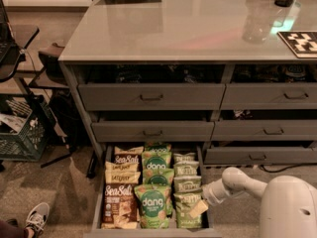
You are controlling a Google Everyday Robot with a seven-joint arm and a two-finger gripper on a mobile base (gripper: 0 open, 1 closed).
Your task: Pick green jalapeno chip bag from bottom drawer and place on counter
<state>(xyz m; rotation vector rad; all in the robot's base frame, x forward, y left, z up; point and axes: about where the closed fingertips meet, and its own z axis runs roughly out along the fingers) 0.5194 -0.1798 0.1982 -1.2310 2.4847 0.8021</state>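
Note:
The bottom drawer [97,202] is pulled open at the lower left of the cabinet. Its right column holds several pale olive-green jalapeno chip bags [185,185], lying flat one behind another. My gripper [200,208] reaches in from the right on a white arm and sits over the right edge of the front-most jalapeno bag [184,209], at or just above it. Brighter green "dang" bags [152,202] fill the middle column and brown Sea Salt bags [119,202] the left column. The glossy grey counter [183,24] spans the top of the cabinet.
A clear bottle [257,21] and a checker-patterned board [299,42] stand on the counter's right side. The upper drawers [151,97] are pushed in. A dark crate [20,133] and chair legs stand at the left. A person's shoe [35,217] is on the carpet.

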